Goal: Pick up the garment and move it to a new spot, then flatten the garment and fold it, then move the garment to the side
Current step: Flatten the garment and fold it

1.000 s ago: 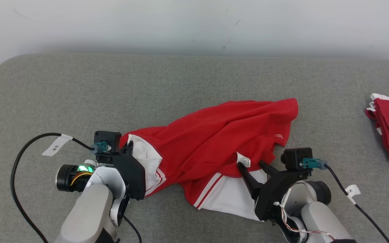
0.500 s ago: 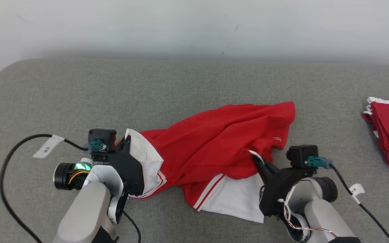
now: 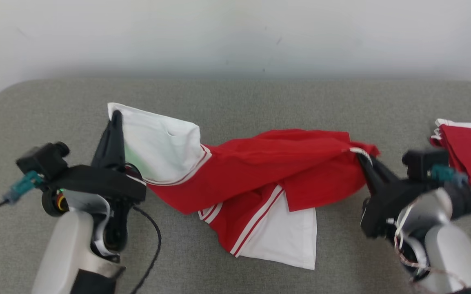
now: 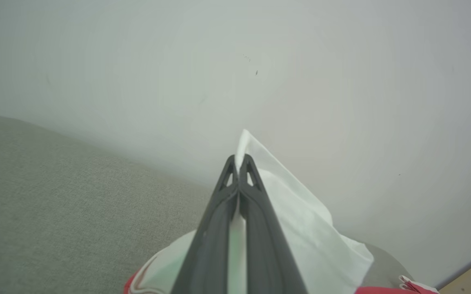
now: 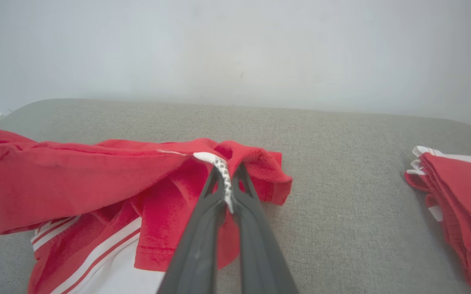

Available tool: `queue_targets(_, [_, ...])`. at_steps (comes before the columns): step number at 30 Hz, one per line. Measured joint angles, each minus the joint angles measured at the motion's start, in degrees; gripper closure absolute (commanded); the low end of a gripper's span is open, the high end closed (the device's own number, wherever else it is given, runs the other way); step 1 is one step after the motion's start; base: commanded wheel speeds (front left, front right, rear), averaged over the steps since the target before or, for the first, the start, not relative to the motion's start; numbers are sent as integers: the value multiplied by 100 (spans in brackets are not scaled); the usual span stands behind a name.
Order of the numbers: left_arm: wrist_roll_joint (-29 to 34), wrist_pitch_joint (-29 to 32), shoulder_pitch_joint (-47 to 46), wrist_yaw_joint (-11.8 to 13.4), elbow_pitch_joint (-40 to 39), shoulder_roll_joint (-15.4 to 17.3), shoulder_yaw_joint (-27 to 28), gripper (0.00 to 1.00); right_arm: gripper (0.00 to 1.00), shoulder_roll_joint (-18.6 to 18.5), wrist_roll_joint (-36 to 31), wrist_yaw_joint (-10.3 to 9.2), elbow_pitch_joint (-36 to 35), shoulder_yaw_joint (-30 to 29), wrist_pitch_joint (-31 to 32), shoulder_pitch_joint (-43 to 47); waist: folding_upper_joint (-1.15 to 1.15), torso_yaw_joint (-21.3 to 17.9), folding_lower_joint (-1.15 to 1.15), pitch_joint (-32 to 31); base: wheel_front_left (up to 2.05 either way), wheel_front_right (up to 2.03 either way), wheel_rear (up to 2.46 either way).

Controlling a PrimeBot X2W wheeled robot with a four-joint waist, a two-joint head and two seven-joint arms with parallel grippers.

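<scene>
**Garment slung between my two claws, above the table**

My left claw [image 3: 116, 116] is pressed together on a white corner of the garment [image 3: 268, 163], with the cloth sandwiched between the fingers [image 4: 256, 212] almost to their tips. My right claw [image 3: 361, 158] is likewise closed, pinching a red edge where a small white label [image 5: 219, 163] sits, and that hold lies at the very tips.

The garment hangs between the two pinches. Its lower white panel trails on the grey table [image 3: 235, 102] toward me, and its middle is creased and doubled over.

Its long axis runs across the table from my left to my right. The white end points left and somewhat away from me, and the red end points right.

Risks, as I judge them:

- The shallow right pinch could let go if I draw the claws further apart.
- The trailing panel may tuck under when I lay the garment down.
- The stack of red garments [image 3: 470, 159] lies just beside my right claw — a wide swing could drag it.
</scene>
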Motion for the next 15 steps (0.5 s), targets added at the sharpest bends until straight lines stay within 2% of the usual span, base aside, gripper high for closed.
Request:
queue_targets(3, [-336,348,-265,-115,-249,124,16,100,100,-481,380,0,-135,432,287,-569,0,-18,0,185,0,0,0])
queue_targets(5, [-670,531,-847,-164,-334,167,46,100,100,-771,765,-1,-155,761,411,-1157,0,-32,0,357,0,0,0])
queue_targets(8, [-757,727,-1734,-208,-272,390,-22,100,100,-1190,1132,0,123,1304,525,-2163,0,-50,1,691,0,0,0])
queue_targets(13, [-449,831,-3181,-213,132,637,-297,100,100,-1412,1518,0,838,1466,116,-3924,1,-94,3,1416,0,0,0])
queue_targets(15, [-389,706,-3651,-214,291,697,-288,100,100,-1507,1401,0,1159,1497,-189,-4548,1,-121,3,1698,0,0,0])
